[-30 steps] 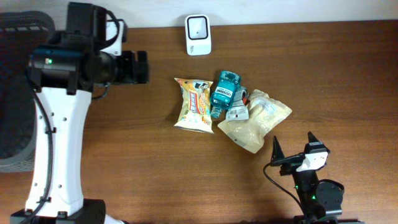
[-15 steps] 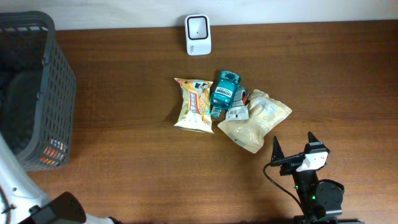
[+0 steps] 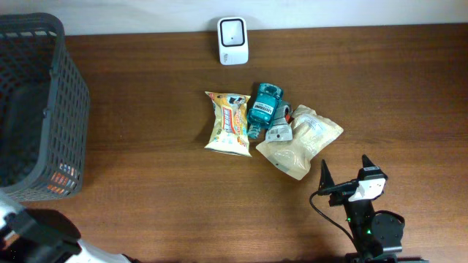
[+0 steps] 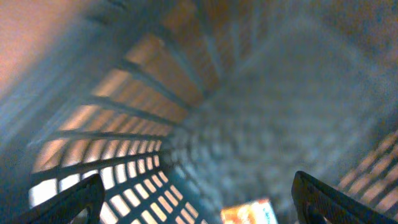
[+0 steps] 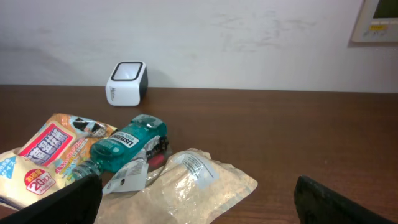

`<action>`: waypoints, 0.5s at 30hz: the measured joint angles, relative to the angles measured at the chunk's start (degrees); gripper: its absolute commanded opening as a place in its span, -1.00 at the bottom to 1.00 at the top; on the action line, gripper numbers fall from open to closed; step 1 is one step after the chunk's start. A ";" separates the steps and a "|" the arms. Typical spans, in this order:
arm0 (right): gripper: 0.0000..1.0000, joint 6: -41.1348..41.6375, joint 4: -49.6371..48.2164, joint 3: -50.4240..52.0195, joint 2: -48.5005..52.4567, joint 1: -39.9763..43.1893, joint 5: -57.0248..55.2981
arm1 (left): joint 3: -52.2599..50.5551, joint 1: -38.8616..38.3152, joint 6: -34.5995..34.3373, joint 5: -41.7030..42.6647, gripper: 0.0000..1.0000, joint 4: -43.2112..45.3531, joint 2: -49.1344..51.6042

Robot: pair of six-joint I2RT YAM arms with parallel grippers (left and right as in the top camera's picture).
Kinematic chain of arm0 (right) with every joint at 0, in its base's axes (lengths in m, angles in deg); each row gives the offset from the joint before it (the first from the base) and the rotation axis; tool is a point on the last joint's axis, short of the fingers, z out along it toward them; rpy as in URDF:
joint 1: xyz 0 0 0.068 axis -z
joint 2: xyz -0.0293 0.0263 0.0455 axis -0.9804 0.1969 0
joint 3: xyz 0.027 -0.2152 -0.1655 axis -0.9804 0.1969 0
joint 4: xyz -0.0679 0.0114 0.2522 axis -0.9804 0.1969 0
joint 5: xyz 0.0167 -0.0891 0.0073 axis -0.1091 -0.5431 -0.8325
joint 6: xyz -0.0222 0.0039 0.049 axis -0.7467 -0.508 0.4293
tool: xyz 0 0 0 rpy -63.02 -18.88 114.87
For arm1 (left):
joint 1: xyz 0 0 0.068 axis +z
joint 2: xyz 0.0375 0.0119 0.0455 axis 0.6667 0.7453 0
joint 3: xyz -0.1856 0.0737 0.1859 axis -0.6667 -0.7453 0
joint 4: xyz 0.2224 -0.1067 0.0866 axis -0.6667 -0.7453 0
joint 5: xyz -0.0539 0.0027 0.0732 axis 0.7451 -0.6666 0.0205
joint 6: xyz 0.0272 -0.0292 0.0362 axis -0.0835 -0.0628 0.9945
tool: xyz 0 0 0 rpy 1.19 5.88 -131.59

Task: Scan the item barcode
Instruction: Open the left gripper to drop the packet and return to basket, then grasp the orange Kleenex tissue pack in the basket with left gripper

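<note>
Hovering at the lower right of the overhead frame, our right gripper (image 3: pixel 345 172) stands wide open and empty, near the beige pouch (image 3: pixel 300 142) clustered mid-table with the teal bottle (image 3: pixel 263 108) and snack bag (image 3: pixel 227 123). Our left gripper (image 4: pixel 196 180), likewise spread and empty, faces the basket (image 3: pixel 73 109). We judge it best to pinch one item by its edge, barcode uncovered, and present it squarely to the scanner (image 3: pixel 232 41) at top centre.

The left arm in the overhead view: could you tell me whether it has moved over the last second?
Yes. The left arm has pulled back off the basket toward the bottom-left corner of the frame, leaving the basket uncovered.
</note>
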 measured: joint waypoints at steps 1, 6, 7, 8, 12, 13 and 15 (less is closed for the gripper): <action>0.98 0.02 0.00 0.00 0.00 0.00 -0.02 | -0.35 0.00 3.04 1.53 0.89 -0.70 1.31; 0.96 0.00 0.00 0.00 0.00 0.00 0.00 | -1.01 0.00 15.96 11.08 0.99 -1.25 4.15; 0.97 0.07 0.00 0.00 0.00 0.00 -0.02 | -1.01 0.00 18.01 12.90 0.99 -1.03 4.15; 0.97 0.02 0.00 0.00 0.00 0.00 0.00 | -1.01 0.00 20.24 14.56 0.99 -0.81 4.15; 0.97 0.04 0.00 0.00 0.00 0.00 -0.02 | -1.40 0.00 24.39 18.01 0.99 -0.59 4.24; 0.96 0.04 0.00 0.00 0.00 0.00 -0.02 | -1.77 0.00 25.05 18.62 0.99 -0.59 4.26; 0.97 0.04 0.00 0.00 0.00 0.00 0.00 | -4.13 0.00 27.36 20.22 0.99 -0.55 4.87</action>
